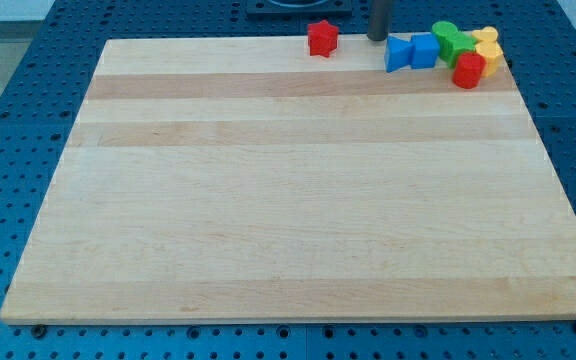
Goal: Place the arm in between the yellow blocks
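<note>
Two yellow blocks sit at the view's top right of the wooden board [288, 200]: one [486, 37] at the back and one [493, 55] just below it, touching. My tip [378, 38] stands at the board's top edge, between a red star block [322, 38] on its left and a blue block [398, 54] on its right. The yellow blocks lie well to the right of my tip, beyond the blue and green blocks.
A second blue block [424, 50], two green blocks [446, 34] [460, 46] and a red cylinder-like block [469, 70] cluster tightly with the yellow ones at the top right. Blue perforated table [28, 100] surrounds the board.
</note>
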`<state>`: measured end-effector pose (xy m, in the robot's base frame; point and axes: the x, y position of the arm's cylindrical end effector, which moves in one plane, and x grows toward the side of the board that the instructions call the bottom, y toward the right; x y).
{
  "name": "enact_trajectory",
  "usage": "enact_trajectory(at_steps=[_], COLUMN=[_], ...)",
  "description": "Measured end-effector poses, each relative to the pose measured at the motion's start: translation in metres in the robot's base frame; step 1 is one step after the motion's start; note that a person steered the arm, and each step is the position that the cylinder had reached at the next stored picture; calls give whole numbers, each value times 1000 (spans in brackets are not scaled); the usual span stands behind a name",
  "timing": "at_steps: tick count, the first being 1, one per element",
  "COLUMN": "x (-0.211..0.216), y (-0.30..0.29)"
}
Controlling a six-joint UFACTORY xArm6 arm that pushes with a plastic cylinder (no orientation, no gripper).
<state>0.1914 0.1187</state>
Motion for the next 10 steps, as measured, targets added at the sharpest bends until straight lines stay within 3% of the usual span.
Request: enact_trajectory(at_steps=[1,3,6,8,10], x=[2,61,86,139,183], y=[21,94,84,69,106])
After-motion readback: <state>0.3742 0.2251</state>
